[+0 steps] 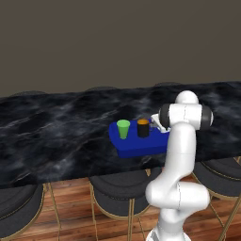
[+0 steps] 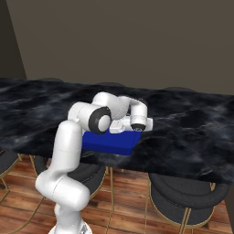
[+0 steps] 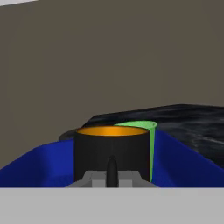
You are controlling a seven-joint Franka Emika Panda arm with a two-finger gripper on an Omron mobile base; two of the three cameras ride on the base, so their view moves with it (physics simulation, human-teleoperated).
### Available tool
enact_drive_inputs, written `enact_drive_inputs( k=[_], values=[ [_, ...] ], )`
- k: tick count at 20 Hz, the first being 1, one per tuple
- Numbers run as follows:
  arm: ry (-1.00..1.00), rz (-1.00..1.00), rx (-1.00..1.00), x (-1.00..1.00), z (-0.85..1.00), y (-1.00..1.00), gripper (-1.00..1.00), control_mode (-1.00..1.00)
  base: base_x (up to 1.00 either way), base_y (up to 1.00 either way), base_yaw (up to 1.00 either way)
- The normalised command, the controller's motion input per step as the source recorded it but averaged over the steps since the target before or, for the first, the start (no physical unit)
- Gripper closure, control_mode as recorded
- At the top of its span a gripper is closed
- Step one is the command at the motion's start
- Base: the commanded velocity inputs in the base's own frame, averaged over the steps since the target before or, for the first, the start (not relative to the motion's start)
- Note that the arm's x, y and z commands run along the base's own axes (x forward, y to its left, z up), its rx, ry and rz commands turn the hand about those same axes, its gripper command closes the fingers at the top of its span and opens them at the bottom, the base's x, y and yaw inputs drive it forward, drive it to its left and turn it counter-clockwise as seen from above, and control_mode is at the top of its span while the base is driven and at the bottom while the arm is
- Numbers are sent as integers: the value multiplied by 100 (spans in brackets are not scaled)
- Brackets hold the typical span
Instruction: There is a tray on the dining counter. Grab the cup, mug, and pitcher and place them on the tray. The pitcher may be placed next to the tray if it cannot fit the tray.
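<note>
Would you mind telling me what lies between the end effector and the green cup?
The black mug stands between the end effector and the cup, in the hand view.

Black marble dining counter (image 1: 56, 136): blue tray (image 1: 134, 147) flat on top, near front edge.

- The white arm (image 2: 73, 151) rises from the lower left and bends low over the table (image 2: 183, 132), black marble veined in white.
- A bright blue tray (image 2: 112, 142) lies near the table's front edge, partly hidden by the arm.
- Round black stools (image 2: 185, 199) stand below on a wooden floor (image 2: 132, 224).
</note>
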Motion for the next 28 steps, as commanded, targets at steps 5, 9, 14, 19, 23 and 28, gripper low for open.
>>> enact_drive_inputs(
  k=[5,9,14,19,23,28],
  values=[
    [0,0,-1,8,-4,4,100,-100,0,0,0],
    [0,0,0,8,-5,1,100,-100,0,0,0],
    [0,0,0,0,-3,1,100,-100,0,0,0],
    [0,0,0,0,0,0,100,-100,0,0,0],
    [0,0,0,0,-4,1,100,-100,0,0,0],
    [0,0,-1,0,-4,1,100,-100,0,0,0]
  ],
)
